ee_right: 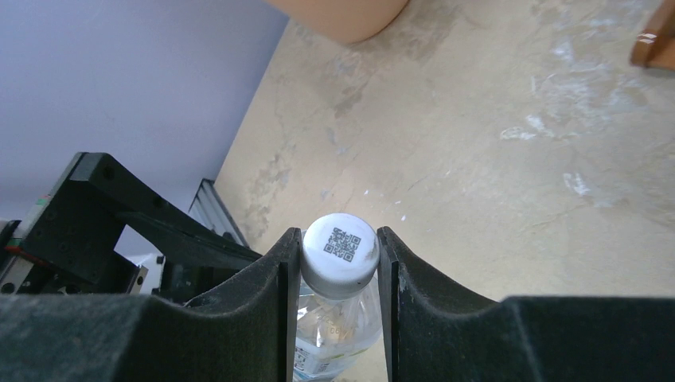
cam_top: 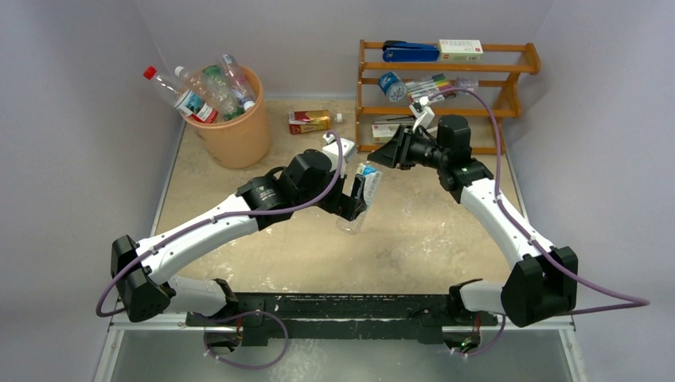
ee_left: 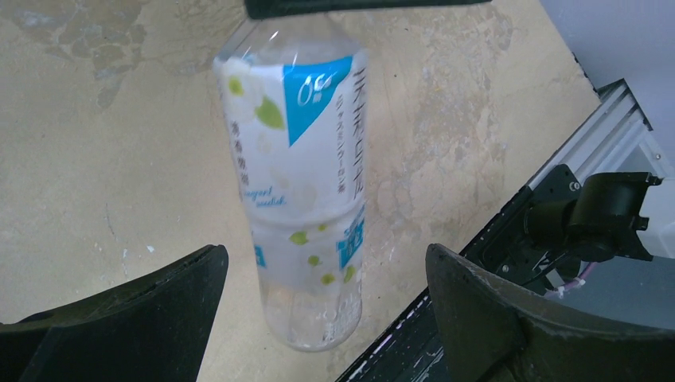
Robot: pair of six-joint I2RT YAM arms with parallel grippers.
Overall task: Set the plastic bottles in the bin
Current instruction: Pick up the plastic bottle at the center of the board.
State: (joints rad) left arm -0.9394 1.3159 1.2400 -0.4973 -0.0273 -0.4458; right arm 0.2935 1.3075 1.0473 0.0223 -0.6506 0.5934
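One bottle (ee_left: 298,183) is hanging centre-frame, right fingers (ee_right: 259,294) pinching its white cap (ee_right: 340,253), left fingers (ee_left: 135,310) gaping wide either side.

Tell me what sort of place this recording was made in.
Probably a lab robot test cell: a beige tabletop boxed in by plain grey walls, two arms bolted at its near edge, and staged props, an orange bin of bottles and a wooden rack.

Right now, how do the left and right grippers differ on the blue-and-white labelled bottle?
The right gripper is shut on the white cap of the bottle; the left gripper stands open. The right grips the top; the left's fingers flank the body without touching. Both are at one bottle.
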